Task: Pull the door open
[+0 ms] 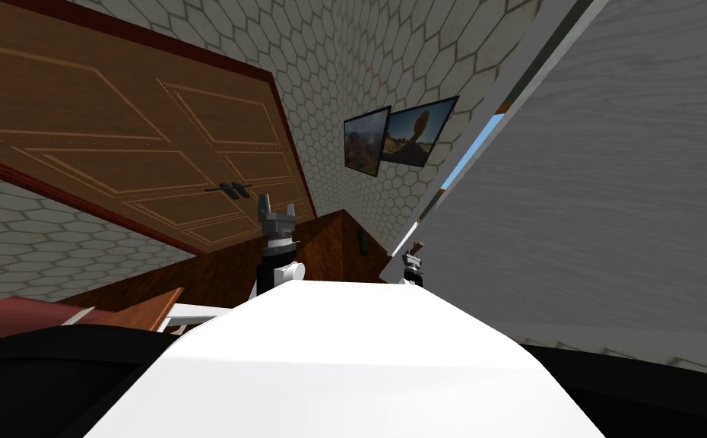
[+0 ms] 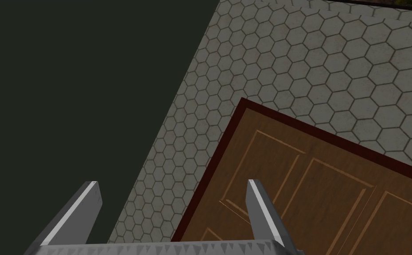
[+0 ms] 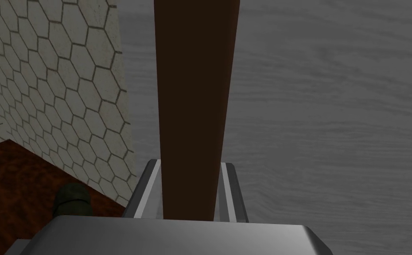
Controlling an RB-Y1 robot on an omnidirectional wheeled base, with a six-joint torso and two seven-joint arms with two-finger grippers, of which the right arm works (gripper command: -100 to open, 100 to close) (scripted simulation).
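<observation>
The right arm reaches forward and low beside the chest, its right gripper set on the dark brown handle of the grey door. Its fingers are clamped on the handle, one pressing each side of the bar, which runs straight up out of them in the right wrist view. The door is a broad grey plane with a faint wood grain, just behind the handle and on the robot's right. Along its pale edge a narrow strip of blue shows.

The left arm is raised in front of the chest with the left gripper pointing up and forward, in free air and touching nothing. Its two blades stand wide apart. Beyond them, well apart from the gripper, is a brown panelled double door in a dark red frame, shut, with a pair of dark handles at its middle seam.

The walls are covered in pale hexagonal tiles, and two framed pictures hang near the corner between the two doors. The floor is a dark reddish brown. A small dark rounded object sits on it at the foot of the tiled wall, near the right gripper but apart from it.
</observation>
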